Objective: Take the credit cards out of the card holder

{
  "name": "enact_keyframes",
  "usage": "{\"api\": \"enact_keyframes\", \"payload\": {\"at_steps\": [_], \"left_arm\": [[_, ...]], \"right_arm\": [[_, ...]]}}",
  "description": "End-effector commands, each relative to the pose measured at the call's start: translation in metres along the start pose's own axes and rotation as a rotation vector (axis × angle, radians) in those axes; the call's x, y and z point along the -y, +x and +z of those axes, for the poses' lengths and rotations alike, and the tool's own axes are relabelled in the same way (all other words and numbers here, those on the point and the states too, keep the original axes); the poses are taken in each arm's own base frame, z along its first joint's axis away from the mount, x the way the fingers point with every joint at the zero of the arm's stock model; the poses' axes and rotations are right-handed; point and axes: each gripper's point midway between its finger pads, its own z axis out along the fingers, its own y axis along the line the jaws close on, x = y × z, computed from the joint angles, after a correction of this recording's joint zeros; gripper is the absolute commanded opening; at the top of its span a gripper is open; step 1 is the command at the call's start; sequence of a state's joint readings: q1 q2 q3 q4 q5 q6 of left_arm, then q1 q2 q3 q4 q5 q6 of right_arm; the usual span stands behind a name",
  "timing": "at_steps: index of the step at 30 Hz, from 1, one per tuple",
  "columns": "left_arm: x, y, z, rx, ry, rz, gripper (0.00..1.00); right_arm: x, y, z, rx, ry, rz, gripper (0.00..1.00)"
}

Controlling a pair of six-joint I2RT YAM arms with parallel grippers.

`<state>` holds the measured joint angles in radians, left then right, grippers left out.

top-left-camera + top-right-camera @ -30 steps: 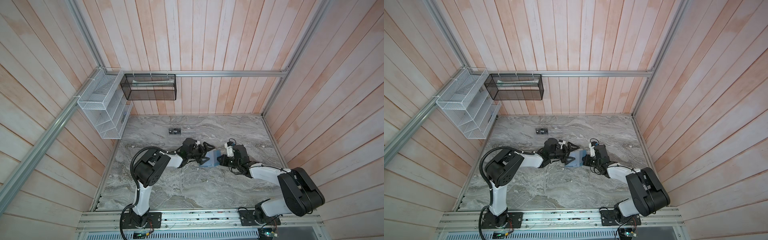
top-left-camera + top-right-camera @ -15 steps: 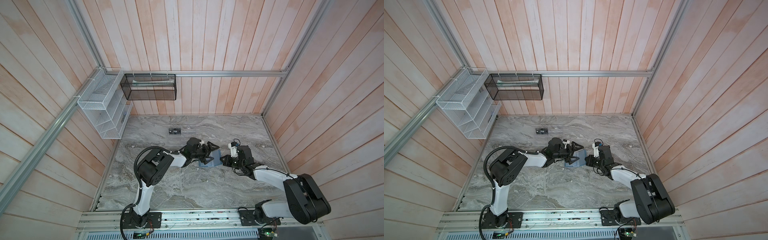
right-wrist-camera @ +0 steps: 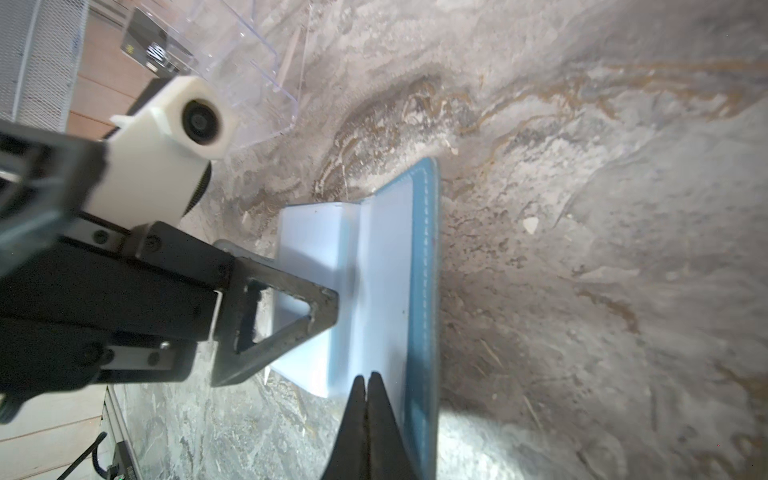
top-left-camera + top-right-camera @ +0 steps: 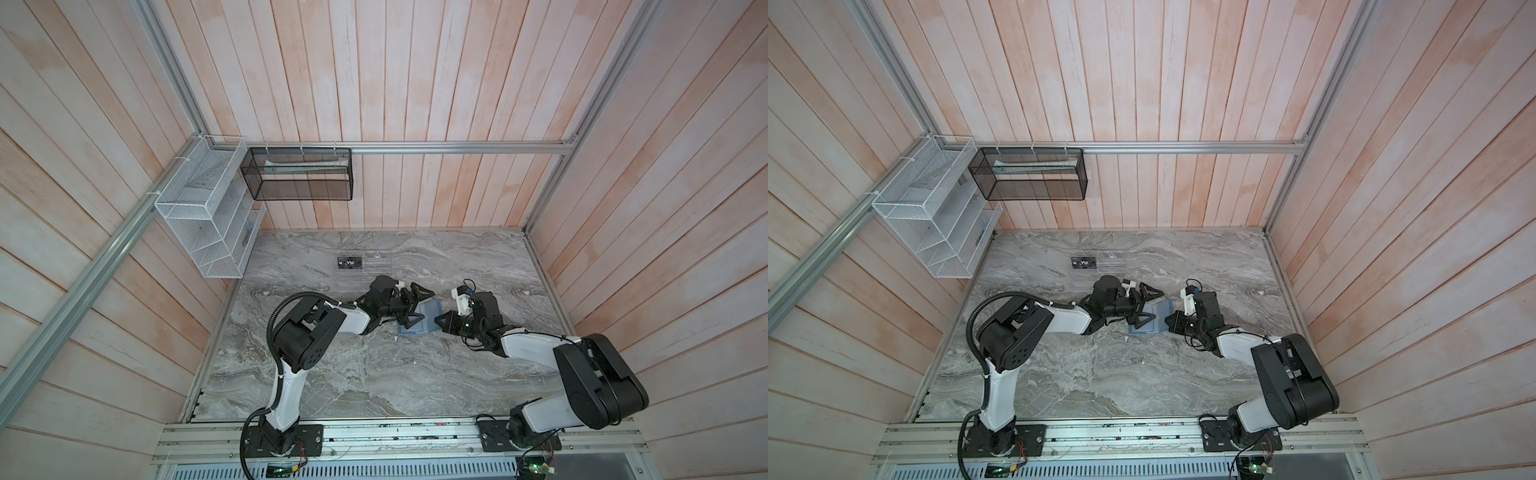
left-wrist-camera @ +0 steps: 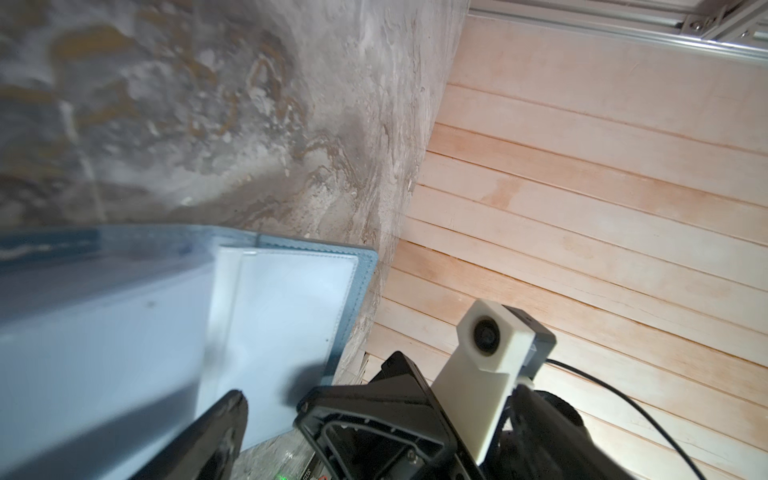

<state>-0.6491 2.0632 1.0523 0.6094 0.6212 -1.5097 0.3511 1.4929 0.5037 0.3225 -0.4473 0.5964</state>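
Right wrist view gives the best look, honestly: the right gripper (image 3: 368, 376) has its jaws pinched fully together with nothing between them. Its tips sit over the pale inner face of the card holder (image 3: 386, 270), close to the edge nearest that arm. Whether they actually press on it I can't tell. Coming in from the opposite side, the left gripper (image 4: 420, 304) is spread wide and isn't gripping anything. One finger (image 3: 291, 316) lies against a pale flap (image 3: 311, 232) that stands up from the holder, and in both top views the other finger sits just past the holder's back edge. The holder itself is lying open, slate-blue stitched border showing, one panel flat on the marble table (image 4: 374, 374). It's about mid-table, right between the two grippers (image 4: 1160, 316). The left wrist view is pretty blurry up close, but you can make out the same pale panel with its blue border (image 5: 282, 311) and the right arm's closed black tips (image 5: 303, 405) at its corner. Further back on the table, on the left arm's side, there's a clear acrylic rack (image 4: 376, 266) with a black card (image 4: 351, 263) lettered "Vip" in it, well apart from the holder. Up on the walls, a white wire basket (image 4: 199, 216) hangs beside a black mesh basket (image 4: 299, 174).
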Motion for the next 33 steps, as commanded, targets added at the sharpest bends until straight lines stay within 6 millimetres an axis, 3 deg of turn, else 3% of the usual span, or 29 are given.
{"api": "enact_keyframes", "payload": {"at_steps": [1, 6, 10, 33], "left_arm": [[0.005, -0.013, -0.024, 0.044, -0.013, 0.033, 1.0], [-0.008, -0.019, -0.05, 0.07, -0.053, 0.036, 1.0], [-0.017, -0.017, -0.055, 0.066, -0.1, 0.067, 1.0], [-0.033, -0.007, -0.036, 0.024, -0.131, 0.057, 1.0]], "right_arm": [[-0.006, -0.004, 0.006, 0.006, -0.031, -0.003, 0.0], [0.001, 0.001, 0.01, -0.007, -0.015, 0.0, 0.0], [0.006, 0.003, 0.012, -0.012, -0.001, 0.002, 0.0], [0.012, 0.008, 0.014, -0.014, 0.009, 0.013, 0.0]]}}
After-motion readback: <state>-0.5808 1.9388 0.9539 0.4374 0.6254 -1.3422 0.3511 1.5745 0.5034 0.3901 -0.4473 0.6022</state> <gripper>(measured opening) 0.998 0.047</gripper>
